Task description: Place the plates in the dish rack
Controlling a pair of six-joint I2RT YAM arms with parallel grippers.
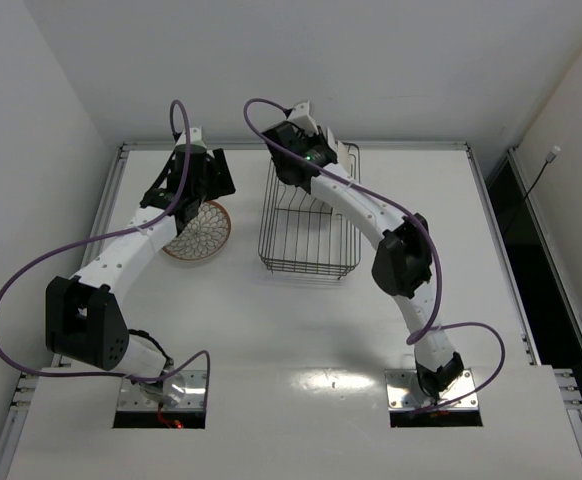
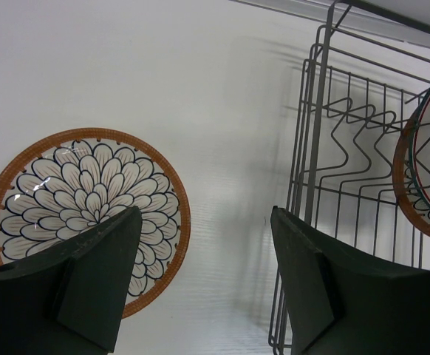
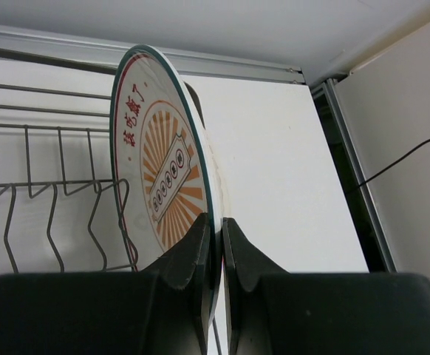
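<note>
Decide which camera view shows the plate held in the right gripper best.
The right wrist view: the plate stands on edge, sunburst face clear, rim pinched by the right gripper. The left wrist view catches only a slice past the dish rack wires; from above, the right arm hides it.

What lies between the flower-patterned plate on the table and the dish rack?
Only bare white table, seen in the left wrist view between the plate and the dish rack.
</note>
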